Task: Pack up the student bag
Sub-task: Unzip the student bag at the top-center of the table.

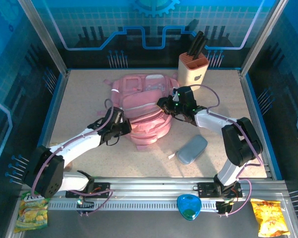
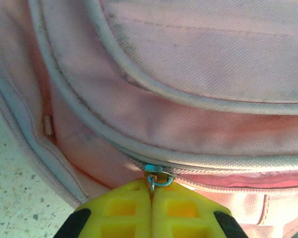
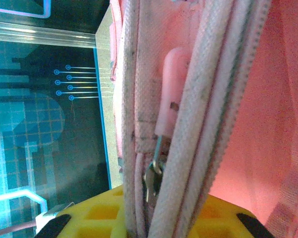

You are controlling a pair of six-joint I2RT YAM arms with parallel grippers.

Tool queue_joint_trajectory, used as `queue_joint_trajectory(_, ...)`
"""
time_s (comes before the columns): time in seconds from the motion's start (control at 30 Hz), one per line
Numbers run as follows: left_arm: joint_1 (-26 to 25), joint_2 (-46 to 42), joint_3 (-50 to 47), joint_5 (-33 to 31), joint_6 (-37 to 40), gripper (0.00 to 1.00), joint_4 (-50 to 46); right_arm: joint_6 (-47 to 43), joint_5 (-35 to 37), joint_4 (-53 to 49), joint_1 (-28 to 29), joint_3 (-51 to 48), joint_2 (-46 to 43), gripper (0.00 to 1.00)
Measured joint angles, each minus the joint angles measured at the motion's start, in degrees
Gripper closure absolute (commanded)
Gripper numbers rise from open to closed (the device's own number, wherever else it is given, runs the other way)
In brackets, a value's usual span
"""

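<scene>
- Top external view: the left fingers [image 1: 124, 130] touch the bag [image 1: 145, 113] at its near-left corner. The bag lies flat in the middle of the table [image 1: 89, 94], its long axis running from the arms toward the back wall.
- Left wrist view: these fingers are closed tight on a metal zip ring [image 2: 156, 177], with the bag straight ahead of them. The zip track runs crosswise, so I judge the pull must follow it sideways rather than straight back.
- Top external view: the right fingers [image 1: 164, 105] meet the bag's right edge, farther back than the left.
- Right wrist view: they pinch a piped seam [image 3: 139, 148], cloth passing between them, with a pink zip tab [image 3: 171, 89] just beyond. From above, both grips are too small to read.
</scene>
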Motion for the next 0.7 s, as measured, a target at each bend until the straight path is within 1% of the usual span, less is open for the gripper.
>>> queue_joint_trajectory(0.2,0.2,-0.1,0.4,5.5,6.9,1.00,1.1,1.6,1.3,0.7,-0.2,-1.6,-1.5,0.57)
queue_joint_trajectory(0.33,-0.8,-0.1,1.9,7.2,10.1,1.00,1.1,3.5,4.1,0.6,1.0,-2.7,-4.3,0.49)
queue_joint_trajectory(0.47,-3.4,0.2,3.3,8.2,11.8,1.00,1.6,5.4,9.1,-1.2,5.0,-3.1,-7.0,0.48)
queue_joint_trajectory(0.6,-6.0,1.9,4.7,9.1,12.9,1.00,2.5,8.1,13.2,-2.4,9.1,-3.5,-7.3,0.49)
queue_joint_trajectory(0.7,-7.1,3.6,5.6,9.3,13.4,1.00,2.6,9.3,15.5,-3.0,10.3,-3.5,-7.1,0.52)
